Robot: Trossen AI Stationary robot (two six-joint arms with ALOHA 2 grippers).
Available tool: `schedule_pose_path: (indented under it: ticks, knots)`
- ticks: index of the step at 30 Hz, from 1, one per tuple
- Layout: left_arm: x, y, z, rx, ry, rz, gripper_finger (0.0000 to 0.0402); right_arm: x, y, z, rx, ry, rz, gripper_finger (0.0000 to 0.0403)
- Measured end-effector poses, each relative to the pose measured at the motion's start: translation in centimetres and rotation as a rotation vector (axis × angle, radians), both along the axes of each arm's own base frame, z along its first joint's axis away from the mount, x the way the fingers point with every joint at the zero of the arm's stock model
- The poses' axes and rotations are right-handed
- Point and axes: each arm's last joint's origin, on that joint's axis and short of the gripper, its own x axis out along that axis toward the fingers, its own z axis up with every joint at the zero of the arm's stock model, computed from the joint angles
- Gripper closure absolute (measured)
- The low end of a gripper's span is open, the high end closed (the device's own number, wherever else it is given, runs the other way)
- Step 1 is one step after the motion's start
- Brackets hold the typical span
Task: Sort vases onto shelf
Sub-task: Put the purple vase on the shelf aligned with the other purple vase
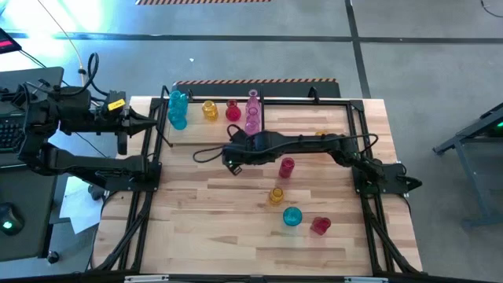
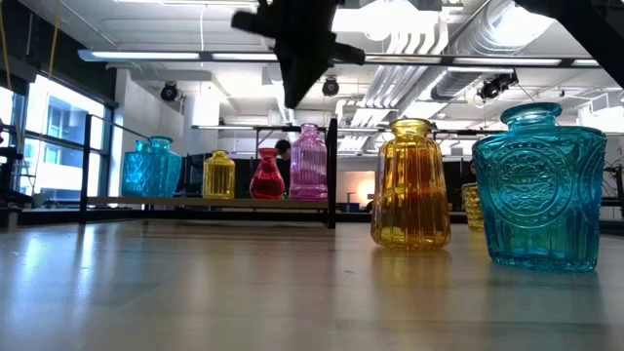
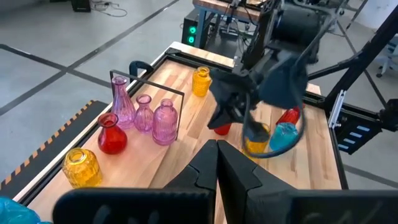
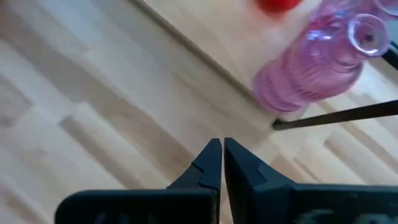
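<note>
Four loose vases stand on the tabletop (image 1: 236,244) toward its near right part: two red ones (image 1: 287,167), a yellow one (image 1: 276,196) and a cyan one (image 1: 291,217). Along the far edge sits the shelf (image 1: 212,132), carrying cyan vases (image 1: 178,109) at its left end, then a yellow vase (image 1: 209,109), a red vase (image 1: 233,111) and pink vases (image 1: 252,115); there seem to be three pink ones, though they overlap from above. Another yellow vase (image 3: 201,81) stands farther along the far edge, partly hidden by the arm.

The right gripper (image 1: 233,156) is clenched on nothing, hanging over bare wood just in front of the shelf's pink end. The left gripper (image 1: 149,123), also closed and empty, waits high over the table's left edge.
</note>
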Motion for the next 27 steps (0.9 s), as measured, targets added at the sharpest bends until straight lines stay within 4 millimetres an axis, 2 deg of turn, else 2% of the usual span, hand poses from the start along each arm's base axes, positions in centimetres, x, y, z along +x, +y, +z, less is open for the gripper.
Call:
schedule_pose_path:
  ticks: [9, 18, 27]
  knots:
    - [-1.2, -0.3, 0.0, 0.005, -0.035, 0.002, 0.0401, 1.2, 0.4, -4.2, 0.019, 0.128, 0.013, 0.0403]
    - [-1.3, -0.3, 0.1, 0.000, -0.042, 0.004, 0.0402, 1.3, 0.0, -4.6, -0.103, 0.157, 0.004, 0.0403]
    - [-1.1, -0.2, 0.4, -0.033, -0.091, 0.054, 0.0401, 1.3, -1.4, -4.6, -0.081, 0.189, 0.029, 0.0403]
